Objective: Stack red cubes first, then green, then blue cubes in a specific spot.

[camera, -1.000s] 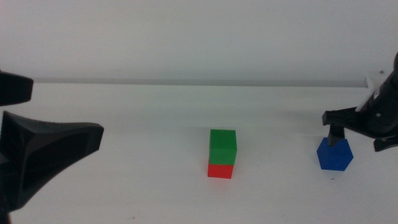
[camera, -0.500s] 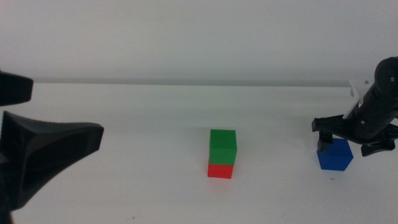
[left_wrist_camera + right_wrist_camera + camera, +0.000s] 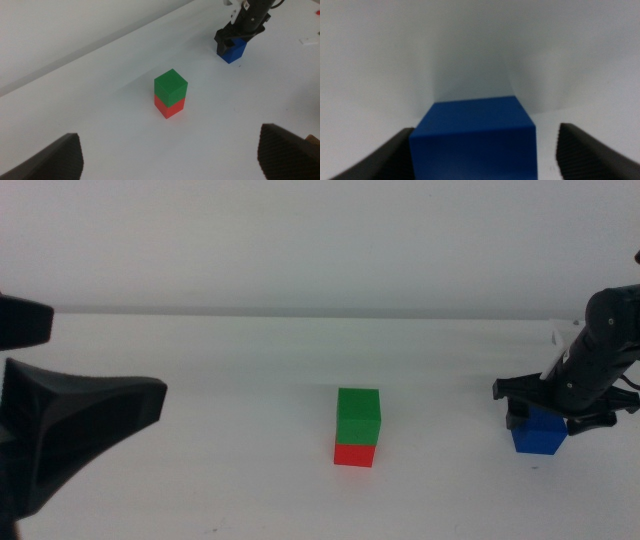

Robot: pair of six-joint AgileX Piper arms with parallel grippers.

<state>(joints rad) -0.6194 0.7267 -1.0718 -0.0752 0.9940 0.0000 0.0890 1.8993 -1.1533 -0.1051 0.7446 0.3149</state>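
Right claw (image 3: pixel 549 405) lower now, blue cube (image 3: pixel 537 434) between its jaws.

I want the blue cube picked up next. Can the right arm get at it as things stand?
Probably yes: the right gripper is already down over the blue cube, open jaws on either side in its wrist view, the cube between them.

Matte cubes: red (image 3: pixel 354 455), green (image 3: pixel 359 416), blue (image 3: pixel 536 436); smooth white tabletop (image 3: pixel 220 470).

Robotics lab bench setup. Bare white desk (image 3: pixel 200 480) against a blank white backdrop, no household or shop clutter anywhere. Only plain coloured test blocks sit out; a black robot arm's right pincer (image 3: pixel 553 406) hangs directly over one.
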